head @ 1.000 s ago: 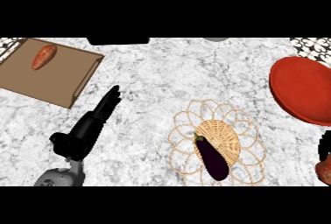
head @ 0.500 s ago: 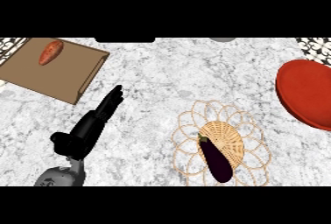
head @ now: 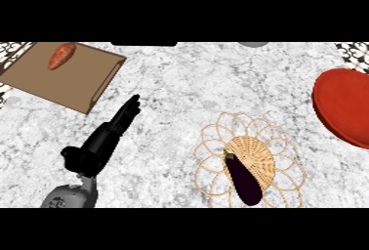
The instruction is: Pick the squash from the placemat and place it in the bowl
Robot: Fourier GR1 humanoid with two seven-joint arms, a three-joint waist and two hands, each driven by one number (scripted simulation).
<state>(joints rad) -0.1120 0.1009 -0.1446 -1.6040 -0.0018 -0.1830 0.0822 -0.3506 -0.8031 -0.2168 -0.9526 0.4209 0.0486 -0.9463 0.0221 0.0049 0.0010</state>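
From the head view, the left hand [head: 108, 136] stretches flat over the marble counter [head: 187, 88], fingers straight, holding nothing. To its right a glossy dark purple eggplant [head: 243, 181] lies on a woven wicker placemat [head: 249, 157]. Farther right sits a red bowl [head: 344, 107]; ahead-left, a carrot [head: 61, 54] on a brown board [head: 69, 75].

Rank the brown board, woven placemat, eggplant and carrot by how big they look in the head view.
1. Woven placemat
2. Brown board
3. Eggplant
4. Carrot
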